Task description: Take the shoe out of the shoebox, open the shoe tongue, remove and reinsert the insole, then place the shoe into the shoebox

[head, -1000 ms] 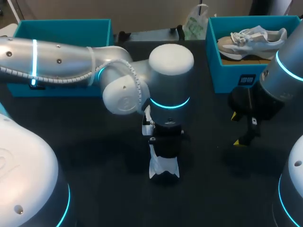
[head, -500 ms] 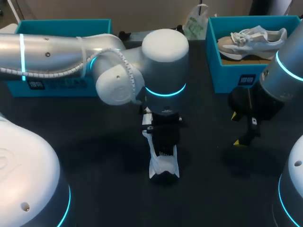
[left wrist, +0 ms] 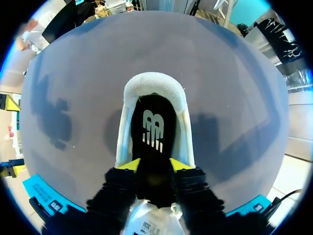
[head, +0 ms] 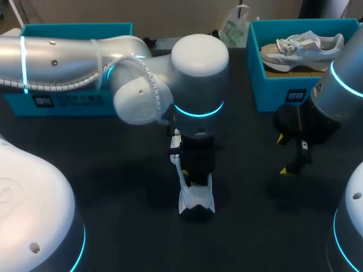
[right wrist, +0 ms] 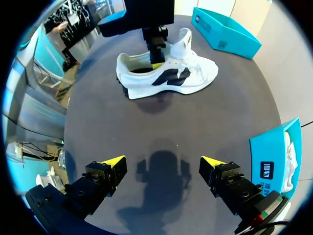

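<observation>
Left fingers: my left fingers [left wrist: 155,165] stand down in the mouth of the white shoe [head: 196,202]. The yellow tips are drawn close together and pinch the black insole [left wrist: 154,122], which fills the gap between them.

Left arm: my left arm [head: 85,56] comes in from the left and crosses to the middle of the desk [head: 113,170], its wrist pointing straight down over the shoe.

Shoe: it sits upright on its sole on the dark desk, near the middle and well apart from both boxes. In the head view its heel points toward the camera and its front half is hidden under my wrist.

Insole: at the heel end it lies inside the shoe, ringed by the padded white collar.

Tongue: the tongue [right wrist: 183,41] is lifted and stands upright just beside my left fingers, on the toe side of the opening.

Right fingers: my right fingers [right wrist: 162,161] are spread wide and hold nothing. They hover over bare desk on the right, well apart from the shoe, with their shadow on the desk below.

Right shoebox: the teal right shoebox [head: 283,85] stands at the far right of the desk, with a second shoe [head: 303,44] lying in it.

Left shoebox: the teal left shoebox [head: 74,31] stands at the far left, partly hidden behind my left arm.
</observation>
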Motion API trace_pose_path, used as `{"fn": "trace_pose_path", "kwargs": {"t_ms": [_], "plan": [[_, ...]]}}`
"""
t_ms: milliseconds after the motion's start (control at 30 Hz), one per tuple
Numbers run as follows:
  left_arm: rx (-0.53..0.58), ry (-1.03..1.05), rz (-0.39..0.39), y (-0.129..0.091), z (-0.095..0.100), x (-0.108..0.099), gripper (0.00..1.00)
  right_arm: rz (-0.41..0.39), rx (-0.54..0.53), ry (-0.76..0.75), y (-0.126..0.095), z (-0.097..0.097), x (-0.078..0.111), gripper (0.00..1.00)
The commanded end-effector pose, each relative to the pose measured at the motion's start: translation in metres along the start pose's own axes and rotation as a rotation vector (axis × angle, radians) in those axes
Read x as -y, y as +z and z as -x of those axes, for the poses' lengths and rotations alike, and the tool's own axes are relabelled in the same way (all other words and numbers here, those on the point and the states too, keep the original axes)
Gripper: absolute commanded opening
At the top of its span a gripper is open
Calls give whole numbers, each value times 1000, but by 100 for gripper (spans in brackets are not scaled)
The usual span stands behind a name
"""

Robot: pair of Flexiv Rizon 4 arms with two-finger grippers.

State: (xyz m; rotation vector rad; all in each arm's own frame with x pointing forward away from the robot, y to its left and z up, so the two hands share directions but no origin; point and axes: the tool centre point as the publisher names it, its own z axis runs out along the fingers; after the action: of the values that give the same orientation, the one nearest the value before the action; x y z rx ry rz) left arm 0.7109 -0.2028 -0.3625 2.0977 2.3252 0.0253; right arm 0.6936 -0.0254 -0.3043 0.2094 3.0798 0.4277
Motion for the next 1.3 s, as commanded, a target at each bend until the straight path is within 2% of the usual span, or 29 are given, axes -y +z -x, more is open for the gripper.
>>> {"fn": "trace_pose_path", "kwargs": {"t_ms": [33,200,600,1000,1167,1300], "plan": [[1,-21,-5,3,0,-4,100,-1,2,0,1,-1,0,100],[-5,-42,-7,9,-3,-9,100,-1,2,0,1,-1,0,100],[42,-31,-39,-10,-6,-9,100,-1,2,0,1,-1,0,100],[65,-30,-63,-28,-8,-46,100,-1,2,0,1,-1,0,100],[71,-45,-11,-34,-5,-60,100,-1,2,0,1,-1,0,100],[102,-66,-10,-52,-6,-77,100,-1,2,0,1,-1,0,100]]}}
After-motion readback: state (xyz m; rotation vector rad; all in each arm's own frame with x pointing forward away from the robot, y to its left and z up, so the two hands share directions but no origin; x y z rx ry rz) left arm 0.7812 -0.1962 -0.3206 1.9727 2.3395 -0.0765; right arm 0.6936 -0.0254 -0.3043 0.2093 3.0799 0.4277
